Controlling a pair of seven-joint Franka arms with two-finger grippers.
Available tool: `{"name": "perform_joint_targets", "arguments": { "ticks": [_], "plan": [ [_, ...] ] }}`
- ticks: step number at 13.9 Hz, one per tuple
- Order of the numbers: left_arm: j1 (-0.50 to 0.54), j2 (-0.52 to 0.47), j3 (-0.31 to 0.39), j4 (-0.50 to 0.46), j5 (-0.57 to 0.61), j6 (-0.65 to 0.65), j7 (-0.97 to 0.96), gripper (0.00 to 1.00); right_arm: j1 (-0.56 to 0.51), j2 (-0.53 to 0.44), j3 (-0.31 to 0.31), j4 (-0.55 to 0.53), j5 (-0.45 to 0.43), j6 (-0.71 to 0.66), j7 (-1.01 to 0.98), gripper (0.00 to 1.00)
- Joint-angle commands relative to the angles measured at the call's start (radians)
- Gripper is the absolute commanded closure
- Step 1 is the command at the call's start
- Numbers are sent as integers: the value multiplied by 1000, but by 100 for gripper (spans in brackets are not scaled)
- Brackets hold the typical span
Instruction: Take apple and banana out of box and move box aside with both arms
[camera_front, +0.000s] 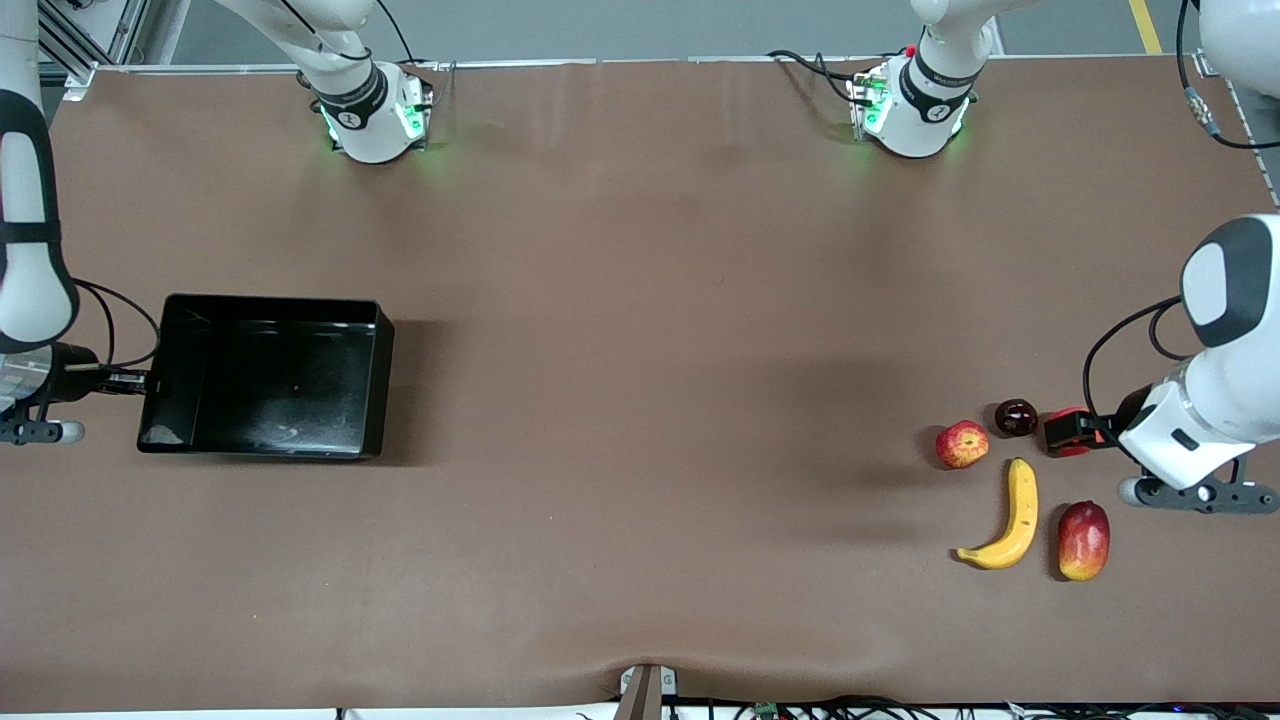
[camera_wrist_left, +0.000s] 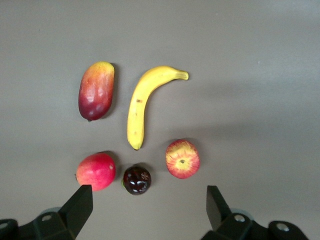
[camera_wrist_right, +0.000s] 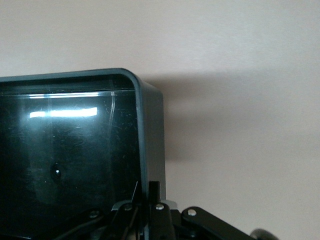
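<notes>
The left gripper (camera_wrist_left: 145, 207) is held high over the table with fingers spread wide. The right gripper (camera_front: 140, 381) is held low, fingers clamped together.

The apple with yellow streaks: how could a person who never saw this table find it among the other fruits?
Look at the left arm's end of the brown table, where five fruits lie together. The apple sits at the edge of the group nearest the table's middle, beside a dark plum-like fruit and just farther from the front camera than the banana. Only it is round, red streaked with yellow.
</notes>
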Motion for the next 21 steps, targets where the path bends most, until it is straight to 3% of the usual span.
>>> {"name": "perform_joint_targets", "arguments": {
  "ticks": [1,5,6,7,9,11,14,16,21],
  "plan": [
    [2,-57,-35,-29,-17,-41,-84,0,-20,-19,27,-97,10,94,-30,100],
    [4,-95,-104,-19,-3,-70,-189,0,-11,-7,29,-94,13,94,-30,100],
    [5,-108,-104,-15,-2,-70,-184,0,-19,-2,29,-87,15,92,-30,60],
    [10,-130,-103,-15,-2,-70,-183,0,-20,4,29,-76,16,86,-30,1],
    [15,-147,-101,-15,-3,-73,-181,0,-11,-3,29,-30,16,-1,-28,0],
    [13,-181,-100,-15,-3,-82,-181,0,-5,-3,30,88,4,-134,-28,0],
    [11,-203,-107,-4,-20,-161,-183,0,0,0,30,231,-56,-211,-27,0],
    [8,-244,-106,2,-22,-180,-183,0,-16,1,30,387,-64,-354,-25,0],
    [1,-295,-107,2,-20,-205,-187,0,23,-11,32,634,-119,-488,-25,0]
  ]
}}
